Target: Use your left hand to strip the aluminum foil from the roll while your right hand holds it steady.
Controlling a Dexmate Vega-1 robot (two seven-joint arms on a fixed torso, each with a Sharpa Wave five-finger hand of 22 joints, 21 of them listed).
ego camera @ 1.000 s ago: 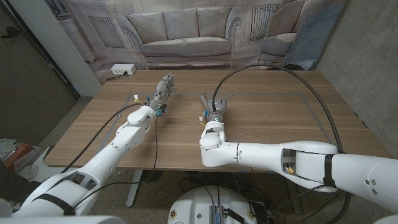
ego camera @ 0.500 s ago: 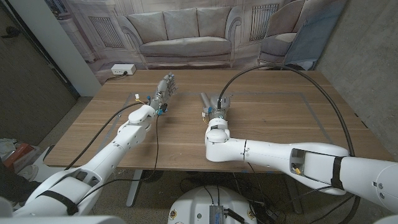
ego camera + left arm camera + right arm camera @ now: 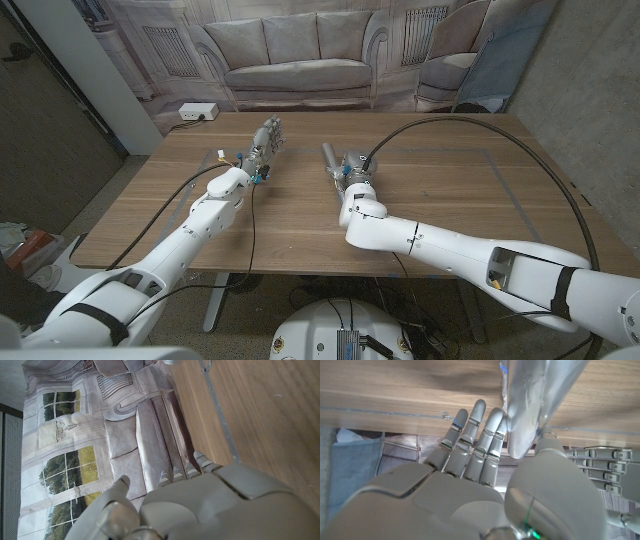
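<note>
Held in the right hand above the wooden bench (image 3: 440, 215), the foil roll (image 3: 328, 160) sits near the middle of the far half, a slim silver cylinder pointing roughly from twelve towards five o'clock in the head view. The right hand (image 3: 352, 172) is around the roll, at its three o'clock side. In the right wrist view that hand (image 3: 485, 460) has the foil roll (image 3: 532, 405) between its thumb and its extended fingers (image 3: 470, 435); the fingers run alongside the shiny tube and hold it.

The left hand (image 3: 264, 143) is well apart from the roll, at about nine o'clock from it, over the bench with nothing in it. Its fingers point away towards the backdrop (image 3: 300, 50), a printed cloth showing a sofa. In the left wrist view the left hand (image 3: 185, 505) shows fingertips (image 3: 192, 467) lined up close together and the thumb set apart, with no object between them.

A white power strip (image 3: 197, 112) lies on the bench at its far left corner, at about eleven o'clock. Black cables (image 3: 480, 135) arc over the right arm.
</note>
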